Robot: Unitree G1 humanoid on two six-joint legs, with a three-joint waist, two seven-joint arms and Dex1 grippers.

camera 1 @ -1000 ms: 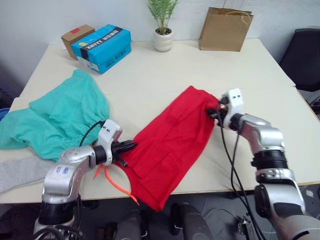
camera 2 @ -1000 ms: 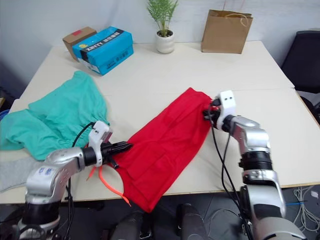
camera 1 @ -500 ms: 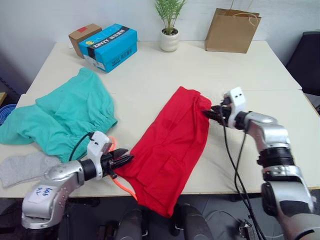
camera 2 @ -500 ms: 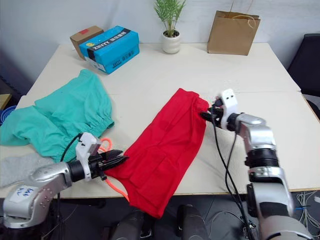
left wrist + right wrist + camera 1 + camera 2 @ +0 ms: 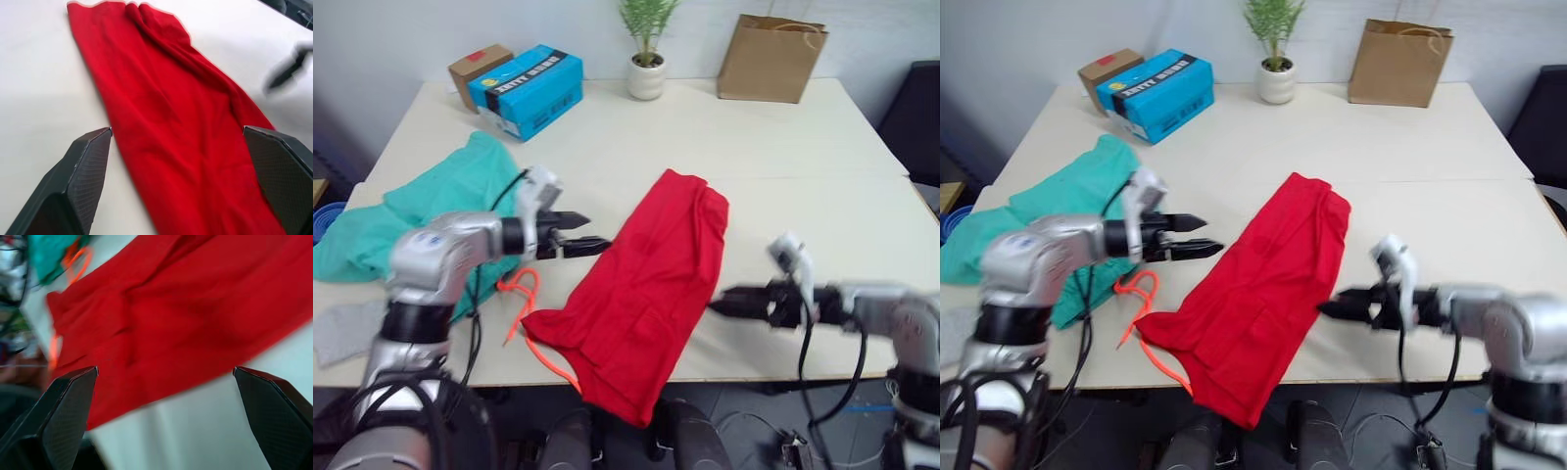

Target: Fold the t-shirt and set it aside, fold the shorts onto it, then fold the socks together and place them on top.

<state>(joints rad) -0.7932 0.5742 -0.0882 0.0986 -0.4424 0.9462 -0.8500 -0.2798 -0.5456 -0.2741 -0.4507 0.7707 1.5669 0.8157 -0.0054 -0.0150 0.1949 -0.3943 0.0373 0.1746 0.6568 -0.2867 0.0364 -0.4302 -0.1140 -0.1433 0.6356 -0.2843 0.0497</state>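
t-shirt: matt soft cloth | table: smooth matt | bag: paper

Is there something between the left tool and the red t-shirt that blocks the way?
Nothing visible does. Only bare table lies between the open left tool and the t-shirt.
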